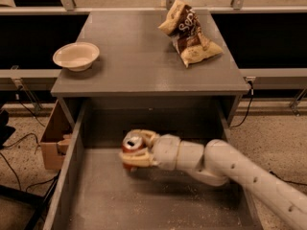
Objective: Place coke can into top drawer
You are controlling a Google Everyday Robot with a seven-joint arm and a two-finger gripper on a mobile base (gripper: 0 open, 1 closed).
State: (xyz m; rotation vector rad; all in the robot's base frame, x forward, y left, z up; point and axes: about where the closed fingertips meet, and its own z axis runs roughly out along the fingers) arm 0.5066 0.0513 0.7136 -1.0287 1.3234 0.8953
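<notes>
The coke can (131,143), red with a silver top, sits between the fingers of my gripper (135,151), which is shut on it. The gripper reaches in from the right, with the white arm (240,171) behind it. It holds the can inside the open top drawer (153,195), above the back part of the speckled grey floor. I cannot tell whether the can touches the floor. The drawer's grey side walls stand to the left and right of the gripper.
A grey cabinet top (139,66) lies behind the drawer with a white bowl (76,56) at left and a brown-and-tan chip bag (189,34) at back right. A brown cardboard box (53,140) stands on the floor left of the drawer.
</notes>
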